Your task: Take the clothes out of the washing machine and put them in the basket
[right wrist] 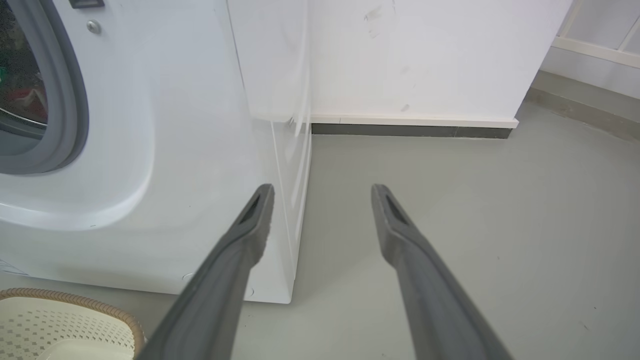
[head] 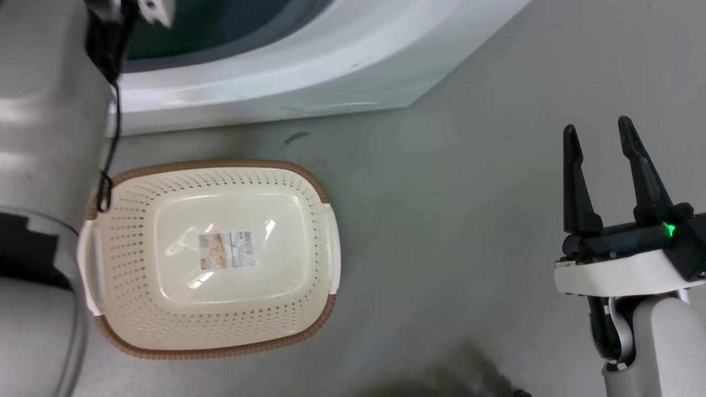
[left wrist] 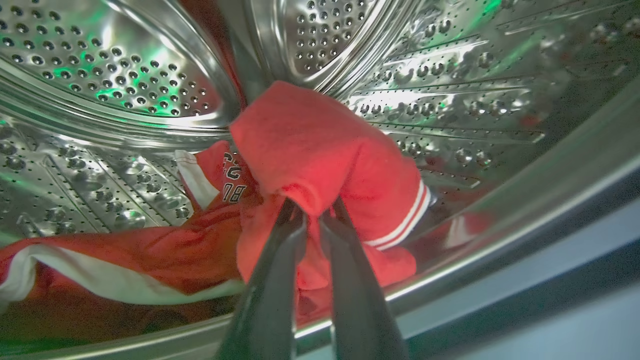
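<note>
Far left of the head view: the pale left forearm [head: 49, 110] is seen extending up toward the porthole of the washing machine [head: 309, 71]. The left gripper [left wrist: 312, 210] is located inside the perforated steel drum [left wrist: 125, 65]. Its fingers are drawn nearly together, and a fold of the clothes [left wrist: 310, 145] is pinched between the tips. The pinched red piece, white-striped at its hem, is bunched above the rest. A second red piece with white trim [left wrist: 125, 265] is spread along the drum bottom, to the left in the wrist view, and printed digits are visible between the two. The basket [head: 220, 164] is set upright on the grey floor [head: 441, 220] just in front of the machine. Its bottom is exposed, with a paper label [head: 227, 249] stuck at the centre. The right gripper [head: 597, 125] is held at far right over the floor, well apart from basket and machine. Its fingers are spread wide and unloaded. In the right wrist view, the machine's front corner and the white wall [right wrist: 425, 60] are seen past its tips.
</note>
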